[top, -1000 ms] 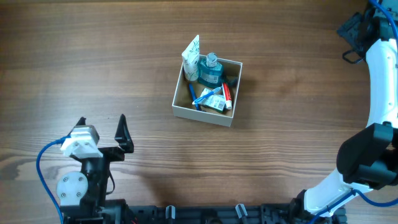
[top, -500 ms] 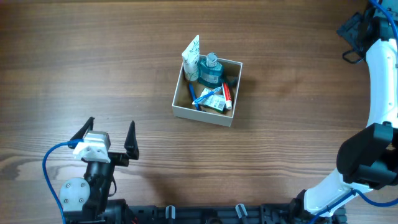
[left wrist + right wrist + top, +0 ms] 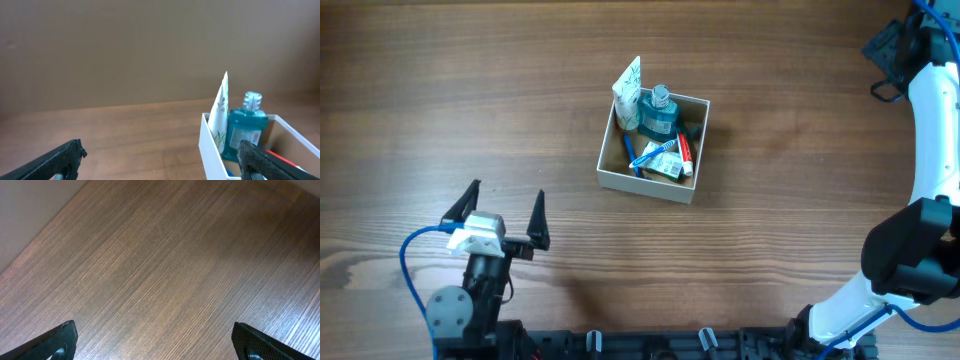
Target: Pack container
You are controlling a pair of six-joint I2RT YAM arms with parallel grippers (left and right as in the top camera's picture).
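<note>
Stretching wood-grain table (image 3: 470, 80), plain wall (image 3: 150, 45) behind, container (image 3: 645, 187) centred, left gripper (image 3: 506, 192) and right gripper (image 3: 155, 340) spread.

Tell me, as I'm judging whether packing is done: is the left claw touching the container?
Apart. The overhead view shows a stretch of bare table between the open left claw and the container.

Right gripper (image 3: 155, 345) spread wide, nothing between the jaws. Only the two black fingertips (image 3: 56, 341) show, one in the bottom-left corner, one in the bottom-right. Below them is bare brown wood-grain table (image 3: 165, 265), grain running diagonally. The table edge cuts across the upper left, with a pale blurred surface (image 3: 27, 205) beyond it.
</note>
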